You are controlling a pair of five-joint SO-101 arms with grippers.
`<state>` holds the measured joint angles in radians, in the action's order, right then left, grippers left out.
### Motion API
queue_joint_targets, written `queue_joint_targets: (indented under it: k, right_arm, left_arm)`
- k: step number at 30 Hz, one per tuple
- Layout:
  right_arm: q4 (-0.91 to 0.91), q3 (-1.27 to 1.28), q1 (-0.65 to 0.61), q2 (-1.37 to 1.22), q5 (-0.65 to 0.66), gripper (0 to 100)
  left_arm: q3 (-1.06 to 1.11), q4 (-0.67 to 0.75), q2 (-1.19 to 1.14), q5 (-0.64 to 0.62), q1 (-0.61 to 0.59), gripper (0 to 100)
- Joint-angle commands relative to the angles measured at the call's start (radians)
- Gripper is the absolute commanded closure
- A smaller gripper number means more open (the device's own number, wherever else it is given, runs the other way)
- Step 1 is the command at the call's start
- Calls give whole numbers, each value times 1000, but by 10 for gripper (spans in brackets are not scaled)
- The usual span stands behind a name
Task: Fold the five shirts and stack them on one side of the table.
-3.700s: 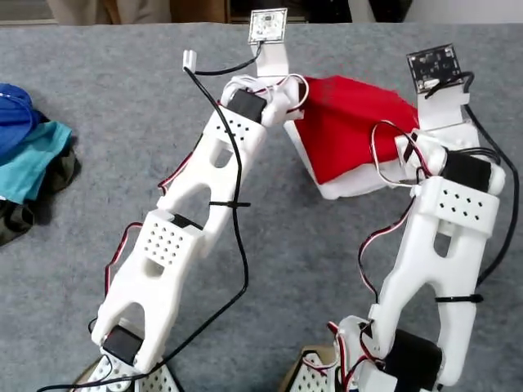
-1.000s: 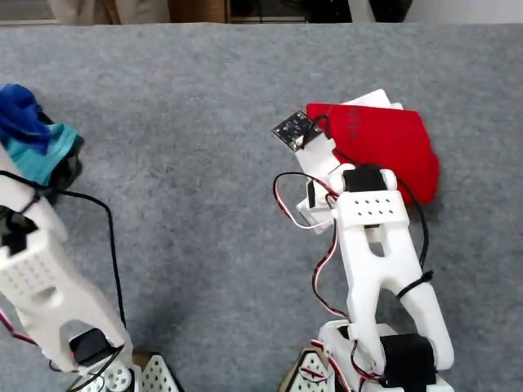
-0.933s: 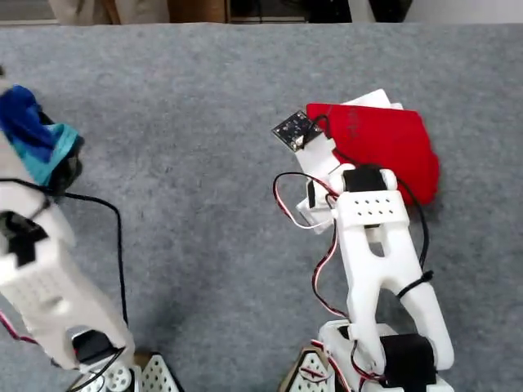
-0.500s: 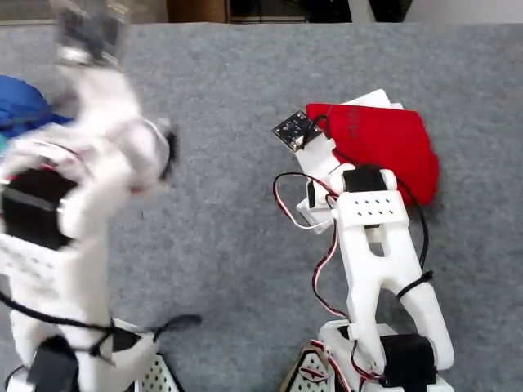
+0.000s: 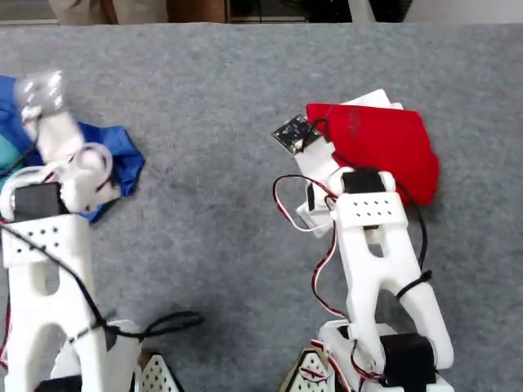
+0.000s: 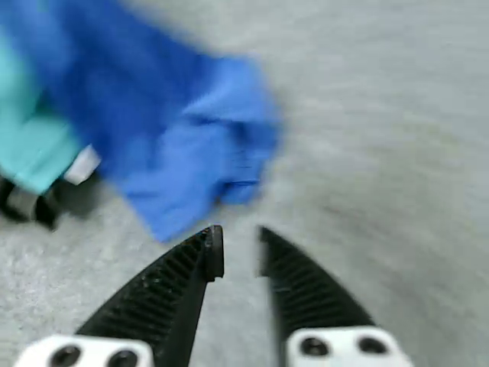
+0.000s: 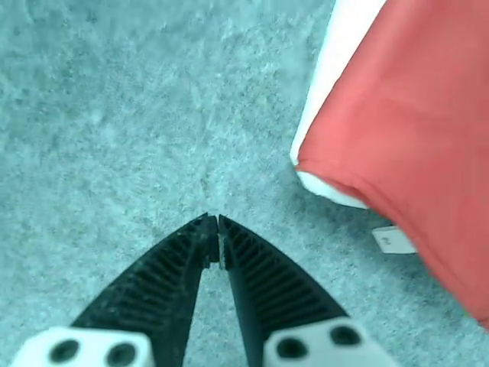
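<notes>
— While the right claw (image 7: 214,229) sits clenched on nothing just beside the folded red shirt (image 5: 384,151), look left: the blue shirt (image 5: 124,163) lies rumpled on the table (image 5: 212,82), still touching the teal shirt (image 6: 30,145)!

— And the left claw (image 6: 238,248) hangs over it, jaws slightly apart, gripping nothing. How will that cloth behave?

— Light and floppy, I'd say. It'll sag and bunch, so pinch a hem or shoulder edge rather than the middle, and spread it flat first.

— What's changed?

— Plenty. Nearly four seconds back both arms worked at the red shirt. A second ago the left arm was over at the pile with the blue one bunched up there; now it's been dragged out toward the middle. The right arm hasn't budged in that second, and the red shirt stays put on the white shirt (image 5: 372,100).
</notes>
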<state>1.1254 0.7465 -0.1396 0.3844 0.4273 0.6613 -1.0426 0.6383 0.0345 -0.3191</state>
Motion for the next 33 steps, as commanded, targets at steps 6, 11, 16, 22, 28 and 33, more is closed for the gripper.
queue_joint_targets:
  k: [6, 11, 16, 22, 28, 33]
  right_arm:
    - [-64, 45, -15, 31, -9, 996]
    - [-63, 47, -15, 35, -9, 996]
    - [-63, 47, -13, 36, -9, 996]
    - [-64, 47, -10, 38, -9, 996]
    - [-64, 47, -8, 38, -9, 996]
    - [-66, 45, -8, 38, -9, 996]
  left_arm:
    - [307, 598, -329, -80, -118, 747]
    - [5, 365, -593, -126, -123, 757]
    - [-147, 230, -742, -52, -61, 981]
    - [-66, 236, -664, 49, 25, 984]
    - [141, 238, -312, 51, 189, 984]
    - [315, 229, 62, 49, 304, 982]
